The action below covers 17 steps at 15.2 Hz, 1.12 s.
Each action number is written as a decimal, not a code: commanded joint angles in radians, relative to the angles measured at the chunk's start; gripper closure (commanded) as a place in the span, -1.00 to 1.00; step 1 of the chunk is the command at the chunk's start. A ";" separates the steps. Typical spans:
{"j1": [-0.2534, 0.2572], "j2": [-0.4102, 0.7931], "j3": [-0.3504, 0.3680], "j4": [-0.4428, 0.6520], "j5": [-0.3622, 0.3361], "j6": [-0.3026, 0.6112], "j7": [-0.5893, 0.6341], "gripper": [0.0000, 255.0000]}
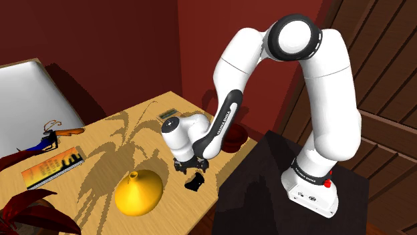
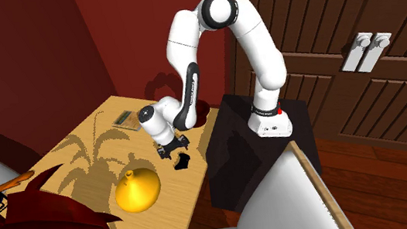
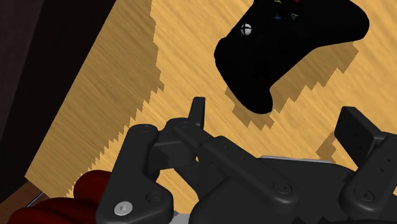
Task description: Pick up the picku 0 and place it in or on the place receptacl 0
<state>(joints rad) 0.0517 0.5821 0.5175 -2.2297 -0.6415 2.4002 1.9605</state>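
Note:
A black game controller point(image 1: 194, 181) point(image 2: 181, 162) point(image 3: 286, 44) lies on the wooden table point(image 1: 113, 143) close to the edge that faces the stand. My gripper point(image 1: 190, 167) point(image 2: 173, 148) point(image 3: 277, 124) hangs just above the controller and a little to one side, open. Its fingers point(image 3: 198, 111) stand wide apart with nothing between them and do not touch the controller. A dark red bowl point(image 1: 235, 138) point(image 3: 89, 191) sits on the table corner behind my forearm, next to the stand, and the arm partly hides it.
A yellow round vase point(image 1: 139, 193) point(image 2: 138, 190) stands near the controller. A striped book point(image 1: 53, 167), a blue and orange object point(image 1: 50, 139) and a small flat card point(image 1: 168, 115) lie farther off. Dark red plant leaves point(image 1: 27, 213) overhang the table. The black stand point(image 1: 267, 187) borders it.

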 commanded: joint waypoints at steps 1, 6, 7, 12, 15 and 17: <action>0.000 0.001 -0.001 -0.001 -0.002 0.002 0.001 -1.00; 0.000 0.001 -0.001 -0.001 -0.002 0.002 0.001 1.00; 0.000 0.001 -0.001 -0.001 -0.002 0.002 0.001 1.00; 0.000 0.001 -0.001 -0.001 -0.002 0.002 0.001 1.00; 0.000 0.000 -0.001 0.000 -0.002 0.001 0.001 1.00; 0.045 -0.052 -0.018 -0.050 -0.031 0.030 0.133 -1.00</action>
<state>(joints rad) 0.0733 0.5586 0.5076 -2.2520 -0.6565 2.4143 2.0060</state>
